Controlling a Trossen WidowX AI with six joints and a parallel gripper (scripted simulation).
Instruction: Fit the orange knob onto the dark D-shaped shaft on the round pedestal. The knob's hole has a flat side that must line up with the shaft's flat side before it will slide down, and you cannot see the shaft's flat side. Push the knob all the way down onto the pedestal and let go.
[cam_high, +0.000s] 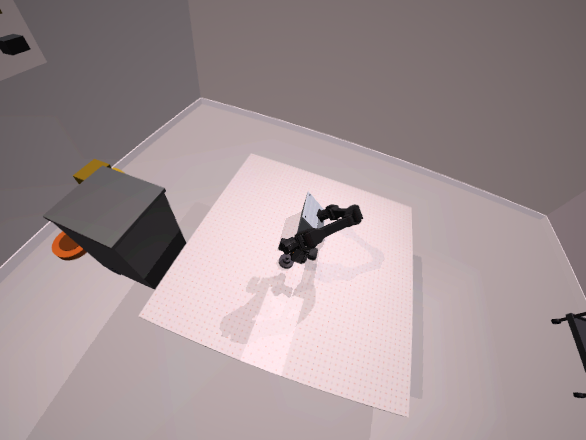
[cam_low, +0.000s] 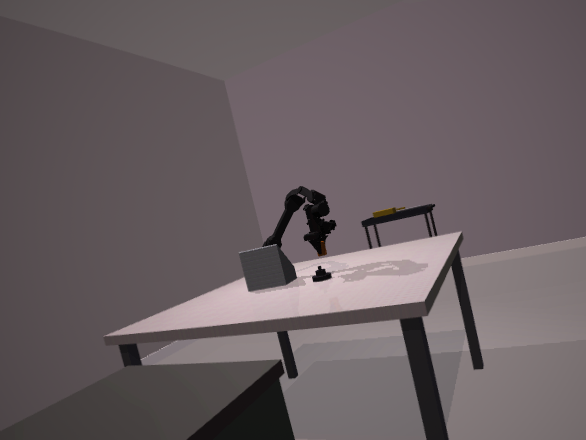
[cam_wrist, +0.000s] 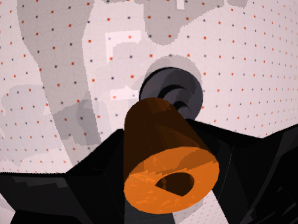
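Note:
The orange knob (cam_low: 322, 248) (cam_wrist: 145, 192) is held between the fingers of my gripper (cam_low: 320, 246) (cam_wrist: 154, 130). In the wrist view a face of it with a D-shaped hole shows, the hole's flat side toward the lower left. The round dark pedestal (cam_high: 286, 262) (cam_low: 322, 277) (cam_wrist: 154, 84) stands on the table, its short shaft (cam_low: 320, 269) upright. In the exterior view the knob hangs above the shaft with a clear gap. In the wrist view the knob's far end overlaps the pedestal's lower edge and partly hides the shaft. The shaft's flat side cannot be made out.
A grey block with a slanted face (cam_high: 311, 212) (cam_low: 262, 270) stands on the table (cam_high: 350, 350) (cam_low: 350, 305) near the arm's base, beside the pedestal. A dark cabinet (cam_high: 107, 205) stands off the table's edge. A side table with a yellow object (cam_low: 384, 213) is in the background.

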